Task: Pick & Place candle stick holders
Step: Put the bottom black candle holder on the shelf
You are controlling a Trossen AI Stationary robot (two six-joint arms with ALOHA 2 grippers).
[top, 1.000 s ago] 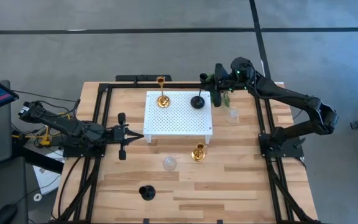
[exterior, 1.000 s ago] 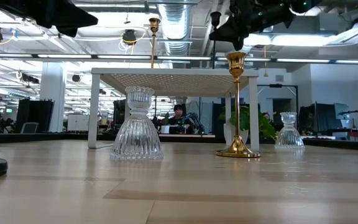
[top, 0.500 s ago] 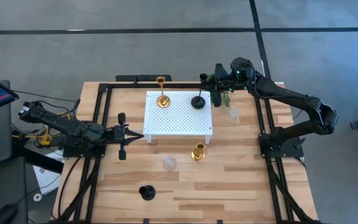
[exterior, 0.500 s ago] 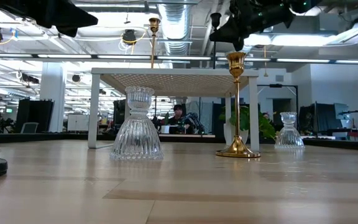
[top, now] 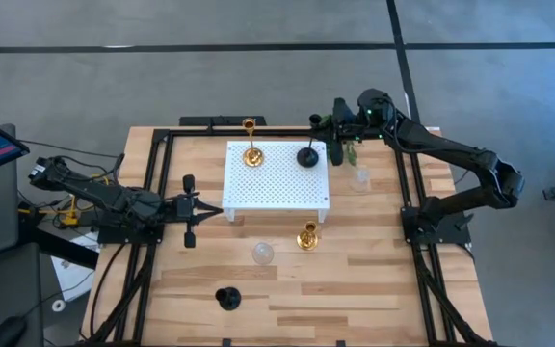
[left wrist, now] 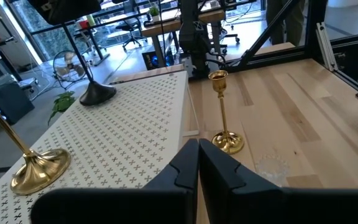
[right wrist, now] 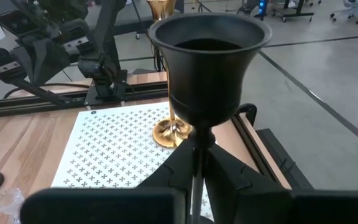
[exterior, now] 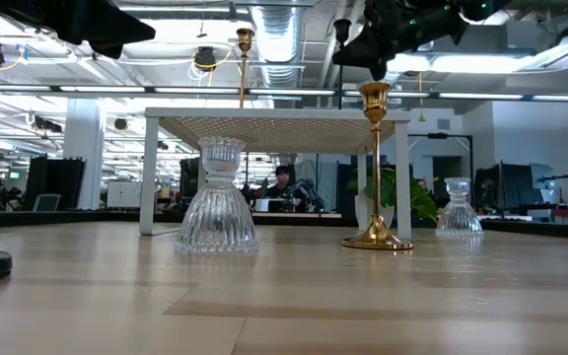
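Note:
A tall black holder (top: pixel 307 154) stands on the white perforated stand (top: pixel 276 183) at its far right corner. My right gripper (top: pixel 330 133) is shut on it. A tall gold holder (top: pixel 251 152) stands on the stand's far left. A second tall gold holder (top: pixel 306 236), a squat clear glass one (top: pixel 262 253) and a tall black one (top: pixel 226 299) stand on the table, nearer than the stand. Another clear glass holder (top: pixel 360 178) stands to the right of the stand. My left gripper (top: pixel 197 207) is shut and empty, just left of the stand. My right gripper pinches the black holder's thin stem (right wrist: pixel 195 153), just under its cup (right wrist: pixel 207 59), between its two fingers. The fingers come about level from the table's right and lie across the stem. The holder stands upright with its round base (left wrist: pixel 98 93) on the stand.
A small green plant (top: pixel 348 149) sits by the stand's far right corner, under my right arm. Black frame rails (top: pixel 157 173) run along both table sides. Bare wood lies along the near edge, to the right of the nearer black holder.

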